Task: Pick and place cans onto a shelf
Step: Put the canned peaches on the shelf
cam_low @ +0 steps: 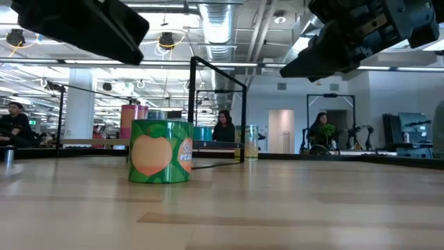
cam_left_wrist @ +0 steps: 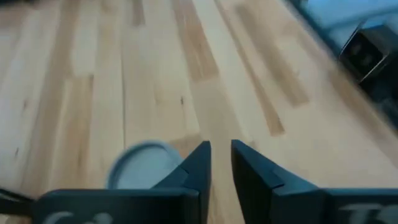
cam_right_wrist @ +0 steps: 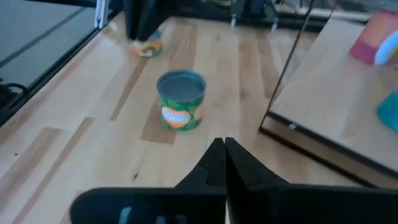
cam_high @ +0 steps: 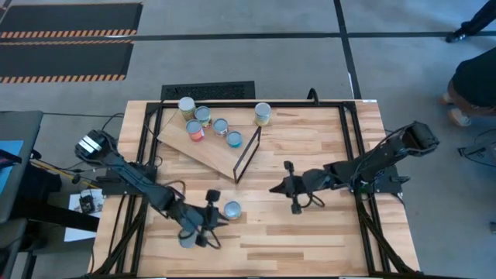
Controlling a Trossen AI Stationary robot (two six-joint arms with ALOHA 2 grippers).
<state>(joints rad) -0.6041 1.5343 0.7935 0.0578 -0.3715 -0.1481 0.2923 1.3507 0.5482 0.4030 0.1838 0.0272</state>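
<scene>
On the tilted plywood shelf [cam_high: 203, 146], with a thin black frame [cam_high: 246, 153] at one end, stand several cans [cam_high: 221, 126]. One more can [cam_high: 263, 114] stands on the table behind the frame. A green can with an orange label [cam_right_wrist: 181, 99] stands on the table near the front. My left gripper [cam_left_wrist: 221, 163] is narrowly open just beside that can and above it, with nothing between its fingers. Another can [cam_right_wrist: 147, 46] sits under the left arm. My right gripper [cam_right_wrist: 224, 152] hangs shut over mid-table, pointing at the green can.
A black tube frame [cam_high: 350, 147] runs around the butcher-block tabletop [cam_high: 310, 240]. Bare wood lies between the two grippers and along the near edge. A person [cam_high: 473, 77] stands beyond the far right corner. More people show in the room behind in the low view.
</scene>
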